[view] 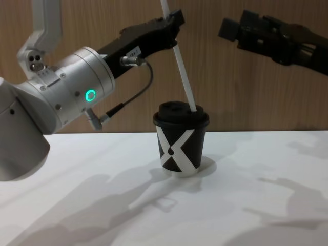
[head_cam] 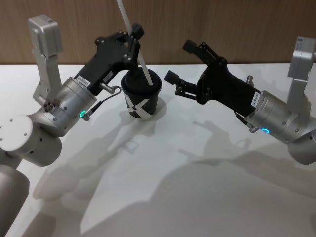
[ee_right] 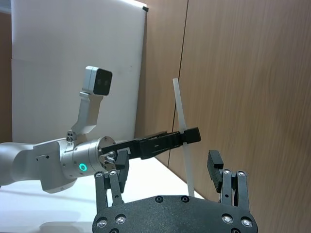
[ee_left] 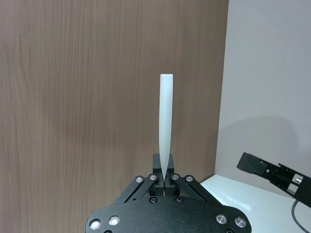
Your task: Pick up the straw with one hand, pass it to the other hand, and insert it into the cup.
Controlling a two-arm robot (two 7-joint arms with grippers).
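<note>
Pinching the straw (head_cam: 144,65) high up, the left claw (head_cam: 134,35) held it slanted so its lower end sat at the lid of the cup (head_cam: 143,102); the right claw (head_cam: 180,61) hung released nearby.

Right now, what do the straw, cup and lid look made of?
Straw: likely plastic, though paper is possible; smooth matte white, rigidly straight in the left claw.
Cup: seemingly paper; matte black wall with a printed white X.
Lid: probably moulded plastic; black, domed, faint sheen at its rim.
Right claw hovers open beside the cup.
</note>
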